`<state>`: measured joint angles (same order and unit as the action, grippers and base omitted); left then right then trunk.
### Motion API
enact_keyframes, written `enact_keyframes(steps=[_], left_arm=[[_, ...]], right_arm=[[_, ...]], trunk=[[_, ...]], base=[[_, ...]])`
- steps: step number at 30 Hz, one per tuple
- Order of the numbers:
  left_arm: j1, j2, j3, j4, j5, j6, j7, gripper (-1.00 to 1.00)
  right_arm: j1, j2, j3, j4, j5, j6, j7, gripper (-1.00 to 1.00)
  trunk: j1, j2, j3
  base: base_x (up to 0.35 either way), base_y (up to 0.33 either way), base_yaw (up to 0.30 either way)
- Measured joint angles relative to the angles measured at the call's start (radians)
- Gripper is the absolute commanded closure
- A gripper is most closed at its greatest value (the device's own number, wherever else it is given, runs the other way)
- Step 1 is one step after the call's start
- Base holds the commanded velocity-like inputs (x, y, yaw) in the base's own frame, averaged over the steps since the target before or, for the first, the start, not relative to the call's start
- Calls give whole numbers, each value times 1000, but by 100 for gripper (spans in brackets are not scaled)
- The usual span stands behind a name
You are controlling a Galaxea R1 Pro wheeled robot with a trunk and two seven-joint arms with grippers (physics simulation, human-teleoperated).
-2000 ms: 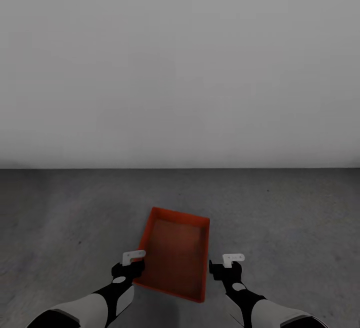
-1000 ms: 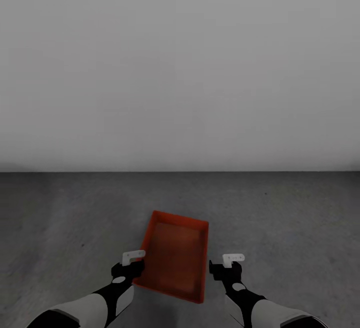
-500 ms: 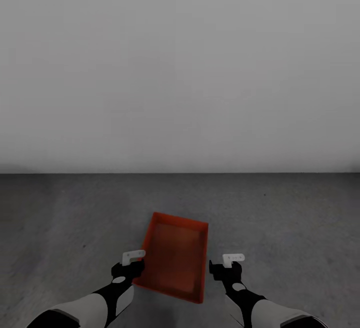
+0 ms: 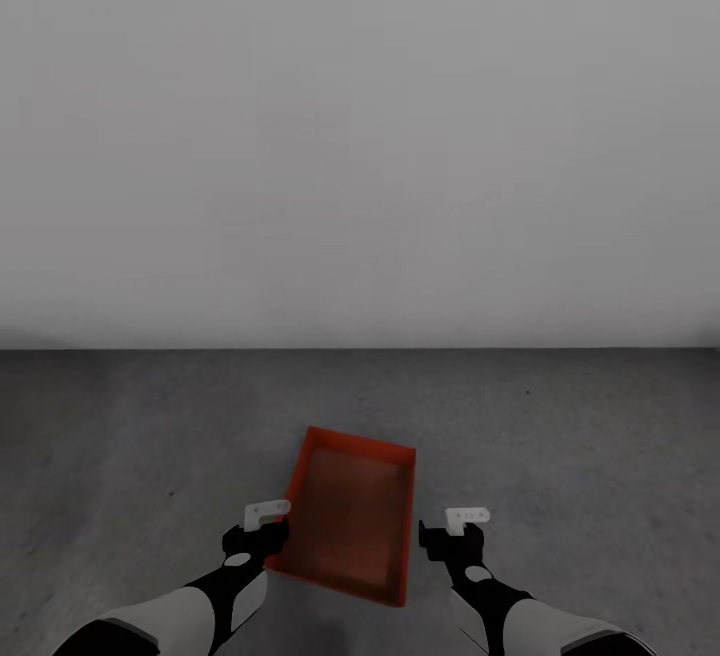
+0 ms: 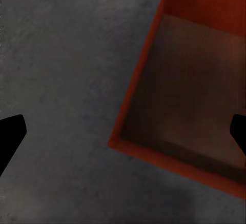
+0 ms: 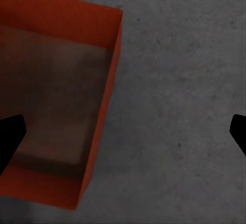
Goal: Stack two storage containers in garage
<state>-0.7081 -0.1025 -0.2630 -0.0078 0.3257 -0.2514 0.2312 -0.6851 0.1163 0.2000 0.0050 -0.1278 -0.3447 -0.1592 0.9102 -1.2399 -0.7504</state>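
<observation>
One orange-red container (image 4: 350, 521) lies on the grey concrete floor (image 4: 580, 436) of the garage, open side up, empty, and turned a little askew to the pale wall (image 4: 360, 136) behind it. It sits low in the head view, between the robot's two arms.

Left gripper (image 4: 262, 526) hovers just beside the container's near left corner. Right gripper (image 4: 455, 531) hovers just off its right wall, a small gap of bare floor between them. Neither touches the container. In both wrist views the dark fingertips (image 5: 10, 134) sit at the far edges of the picture, so the fingers of both grippers are spread wide apart and hold nothing. The left wrist view looks down on the container's corner and inner floor; the right wrist view shows its wall (image 6: 102, 111) and concrete beside it.

By the look of it, the first container is already set down as the base of the stack. The second one is not to be seen, so the remaining step is probably fetching it from the living room. That calls for drawing the arms clear without nudging this container, then turning the base away.
</observation>
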Motion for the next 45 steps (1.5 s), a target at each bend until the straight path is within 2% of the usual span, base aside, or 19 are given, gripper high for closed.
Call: enact_keyframes(steps=[2,15,18,25,34,45], left_arm=[[0,0,0,0,0,0,0,-100],[0,-2,0,1,0,0,0,-100],[0,-1,0,1,5,-3,0,-100],[0,0,0,2,41,-28,0,-100],[0,0,0,3,45,-31,0,-100],[0,0,0,3,46,-31,0,-100]], right_arm=[[0,0,0,0,0,0,0,-100],[0,0,0,0,0,0,-1,-100],[0,0,0,0,0,0,-1,-100],[0,0,0,0,0,0,-2,-100],[0,0,0,0,0,0,-3,-100],[0,1,0,0,-1,0,-3,-100]], trunk=[[-8,14,6],[-8,14,6],[-7,14,6],[-7,14,6],[-7,14,8],[-7,14,23]], base=[[0,0,0],[-31,0,0],[-276,0,0],[-332,0,0],[-345,0,0],[-347,0,0]])
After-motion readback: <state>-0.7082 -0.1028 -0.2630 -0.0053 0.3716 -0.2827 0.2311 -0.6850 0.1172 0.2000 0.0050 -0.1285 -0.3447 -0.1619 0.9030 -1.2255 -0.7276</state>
